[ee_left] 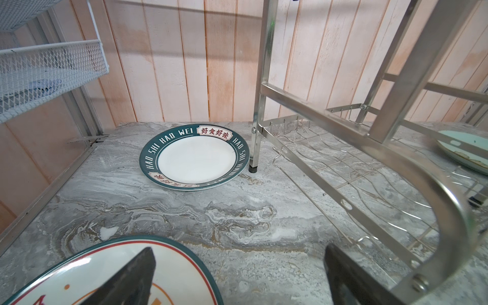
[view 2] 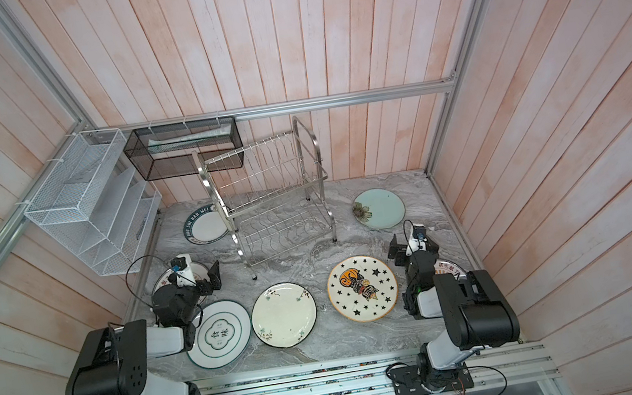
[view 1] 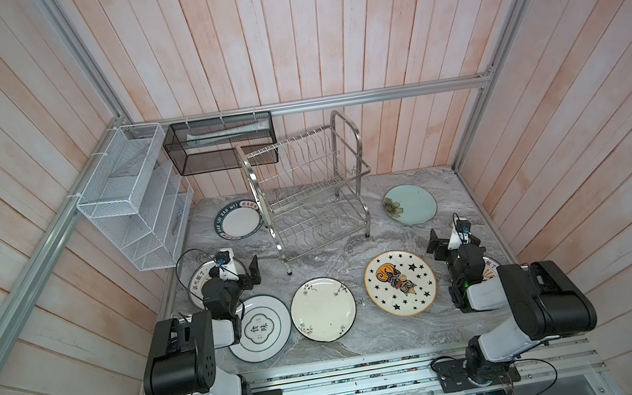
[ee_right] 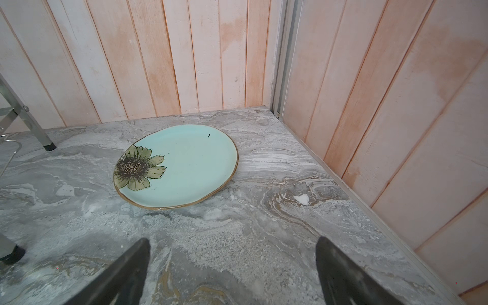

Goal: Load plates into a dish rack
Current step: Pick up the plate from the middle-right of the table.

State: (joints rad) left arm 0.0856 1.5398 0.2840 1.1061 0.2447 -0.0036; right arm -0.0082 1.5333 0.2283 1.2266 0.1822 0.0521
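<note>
Dish rack (view 1: 307, 191) stands rear-centre on the counter (view 1: 355, 251); plates (view 1: 323, 310) lie flat around it. Left claw (ee_left: 237, 264) hovers over a red-ringed plate (ee_left: 66, 274), right claw (ee_right: 232, 253) over bare counter, both released.

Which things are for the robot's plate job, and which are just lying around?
For the job: dish rack, pale blue plate, star plate, cream plate, HAO WEI plate, green-ringed plate, two half-hidden plates.
Just lying about: white mesh shelf, black mesh basket.

Top views: we look steeply down over the whole tabletop (view 1: 339, 254). Wrist views: low, close, facing the back wall (ee_right: 158, 52); both catch the pale blue plate (ee_right: 184, 169).
</note>
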